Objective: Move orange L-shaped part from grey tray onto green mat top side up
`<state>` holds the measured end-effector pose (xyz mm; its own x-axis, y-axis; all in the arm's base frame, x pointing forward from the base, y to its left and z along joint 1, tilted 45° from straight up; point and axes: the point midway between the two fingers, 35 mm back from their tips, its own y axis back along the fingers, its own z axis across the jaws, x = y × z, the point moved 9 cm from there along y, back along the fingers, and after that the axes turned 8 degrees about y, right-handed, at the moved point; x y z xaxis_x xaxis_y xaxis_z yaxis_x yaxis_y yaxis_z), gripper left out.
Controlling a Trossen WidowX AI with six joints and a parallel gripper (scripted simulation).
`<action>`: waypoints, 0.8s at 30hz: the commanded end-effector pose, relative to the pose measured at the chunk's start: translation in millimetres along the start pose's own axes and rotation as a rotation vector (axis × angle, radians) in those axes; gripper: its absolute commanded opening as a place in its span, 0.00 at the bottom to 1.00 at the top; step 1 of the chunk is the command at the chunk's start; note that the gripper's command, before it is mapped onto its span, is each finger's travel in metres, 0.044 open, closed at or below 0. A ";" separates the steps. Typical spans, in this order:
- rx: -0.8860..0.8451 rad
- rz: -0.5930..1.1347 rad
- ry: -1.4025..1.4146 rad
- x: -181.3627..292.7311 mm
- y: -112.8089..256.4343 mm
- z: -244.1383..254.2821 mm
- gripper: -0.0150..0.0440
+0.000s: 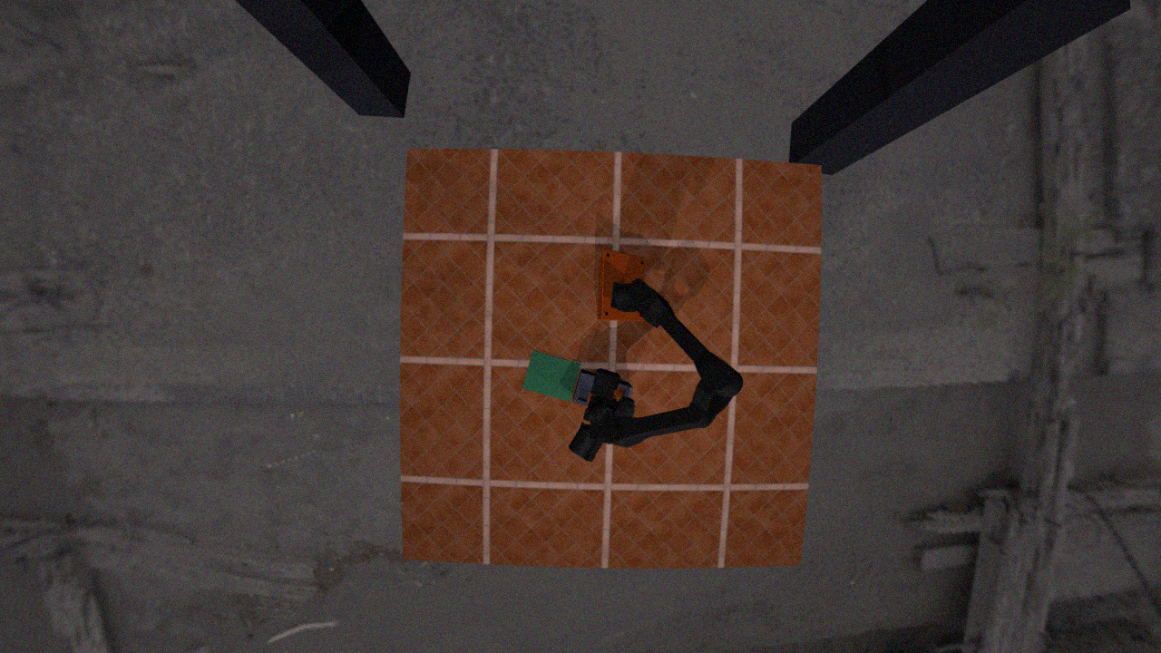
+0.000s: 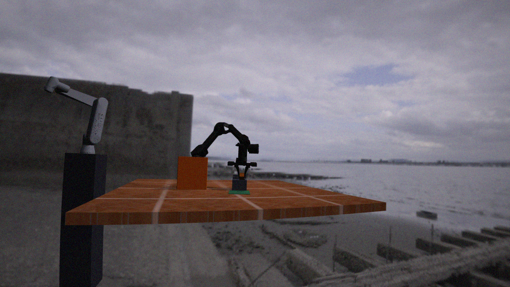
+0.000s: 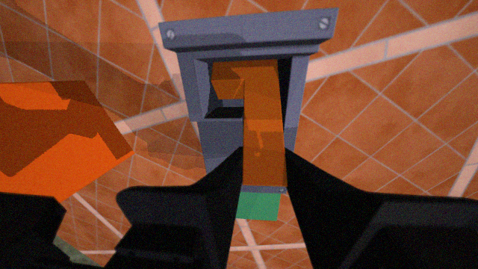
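Observation:
The orange part point(image 3: 262, 108) point(image 2: 241, 174) is tipped in the pocket of the grey tray point(image 3: 243, 33) point(image 2: 239, 184). Its L-shaped end is low in the pocket and its other end is raised. My gripper point(image 3: 261, 151) point(image 2: 241, 176) is shut on the raised end, one finger on each side. The green mat point(image 1: 551, 376) point(image 2: 239, 192) point(image 3: 258, 206) lies beside the tray, at the end where the part is raised. In the top view the arm covers most of the tray and part.
The arm stands on an orange box point(image 1: 606, 276) point(image 2: 192, 173) point(image 3: 56, 149) on the tiled table point(image 1: 454, 520) point(image 2: 135, 207). A pale second arm point(image 2: 98, 117) stands on a dark pillar point(image 2: 82, 214) beyond the table's edge.

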<state>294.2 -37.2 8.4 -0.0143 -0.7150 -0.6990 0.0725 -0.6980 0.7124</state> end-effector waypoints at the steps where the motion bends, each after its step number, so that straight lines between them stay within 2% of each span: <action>1: 0.008 0.004 0.006 0.0 7.2 -2.1 0.25; 24: 0.006 0.004 0.003 0.3 42.6 -1.2 0.25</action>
<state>295.8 -64.0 33.8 -0.0182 -0.7185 -0.6953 0.0748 -0.6945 0.7156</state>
